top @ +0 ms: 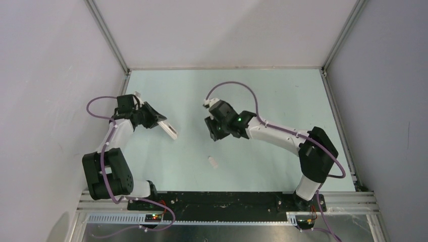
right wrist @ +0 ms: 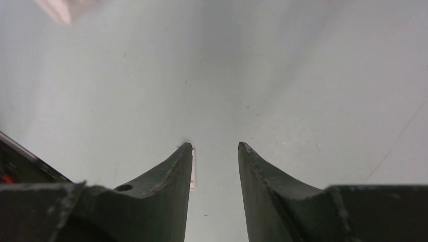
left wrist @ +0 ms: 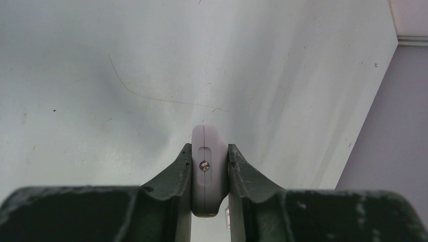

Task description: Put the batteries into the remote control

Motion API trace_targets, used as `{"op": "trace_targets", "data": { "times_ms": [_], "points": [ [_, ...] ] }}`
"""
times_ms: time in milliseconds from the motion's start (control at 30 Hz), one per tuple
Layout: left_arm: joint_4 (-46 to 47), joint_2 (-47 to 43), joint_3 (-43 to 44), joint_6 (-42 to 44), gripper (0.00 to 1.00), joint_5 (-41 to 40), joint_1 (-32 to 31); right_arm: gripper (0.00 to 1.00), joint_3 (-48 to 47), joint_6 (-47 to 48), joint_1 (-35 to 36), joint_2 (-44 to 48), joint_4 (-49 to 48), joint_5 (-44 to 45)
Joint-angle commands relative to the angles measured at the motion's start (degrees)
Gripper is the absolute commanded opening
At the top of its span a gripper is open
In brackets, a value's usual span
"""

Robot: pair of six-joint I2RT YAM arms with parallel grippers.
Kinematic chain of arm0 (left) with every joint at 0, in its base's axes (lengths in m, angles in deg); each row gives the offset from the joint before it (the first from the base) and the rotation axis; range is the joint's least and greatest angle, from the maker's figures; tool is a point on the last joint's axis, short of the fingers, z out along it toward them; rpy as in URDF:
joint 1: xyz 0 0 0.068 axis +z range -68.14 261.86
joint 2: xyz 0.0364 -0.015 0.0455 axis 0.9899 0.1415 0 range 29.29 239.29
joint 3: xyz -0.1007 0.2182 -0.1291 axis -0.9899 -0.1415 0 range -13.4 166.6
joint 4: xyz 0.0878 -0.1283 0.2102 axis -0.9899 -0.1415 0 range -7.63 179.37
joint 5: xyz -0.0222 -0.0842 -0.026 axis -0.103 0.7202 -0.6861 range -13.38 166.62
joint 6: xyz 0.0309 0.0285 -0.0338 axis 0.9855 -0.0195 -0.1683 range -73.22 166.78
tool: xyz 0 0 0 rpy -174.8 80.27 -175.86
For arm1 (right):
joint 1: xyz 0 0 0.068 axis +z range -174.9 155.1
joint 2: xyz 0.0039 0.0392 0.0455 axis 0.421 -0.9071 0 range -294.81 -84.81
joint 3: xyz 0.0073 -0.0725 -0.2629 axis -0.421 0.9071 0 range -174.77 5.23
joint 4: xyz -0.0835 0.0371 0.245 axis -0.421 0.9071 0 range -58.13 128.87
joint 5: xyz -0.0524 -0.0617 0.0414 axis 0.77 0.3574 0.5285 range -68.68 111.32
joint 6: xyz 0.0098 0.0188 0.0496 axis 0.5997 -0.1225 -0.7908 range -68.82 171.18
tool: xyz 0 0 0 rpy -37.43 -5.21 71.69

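Over the pale green desk [top: 262, 166] between white walls [top: 217, 30], we see the left end effector [top: 153, 120] clamped on one end of the remote control [top: 169, 130], probably steadying it for loading, while the right end effector [top: 214, 132] hovers part-open and empty, and we cannot find the batteries or see the recess.

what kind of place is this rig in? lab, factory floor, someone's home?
Most likely an enclosed lab test cell. There are plain white panel walls on an aluminium extrusion frame, a bare pale-green table, and a left arm and right arm bolted to a black base rail at the near edge.
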Motion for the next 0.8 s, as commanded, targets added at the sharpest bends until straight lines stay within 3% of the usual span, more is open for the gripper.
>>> {"op": "trace_targets", "data": {
  "times_ms": [0,133,233,367,600,767],
  "points": [
    [2.44,-0.50,3.07,-2.46,0.00,-1.67,-1.99,0.45,-9.52,-20.32,-2.31,-2.93,12.85,4.45],
    [3.66,0.04,3.39,-2.13,0.00,-0.87,-2.80,0.44,-12.81,-35.50,-4.93,-4.48,16.10,2.11],
    [5.16,-0.17,2.60,-1.10,0.00,0.93,-3.18,0.43,-7.06,-52.86,-5.59,-1.71,12.71,0.70],
    [6.38,-0.41,1.27,-1.45,0.00,4.32,-3.73,0.41,-3.51,-67.39,-5.01,-2.53,10.71,-4.41],
    [6.86,-1.26,-1.16,-1.99,0.00,4.66,-4.47,0.34,-3.39,-80.31,-1.05,-7.65,12.84,-6.88],
    [6.83,-1.59,-1.49,-2.62,0.00,4.55,-4.63,0.30,-3.38,-84.30,0.54,-9.36,15.10,-7.27]
  ]
}}
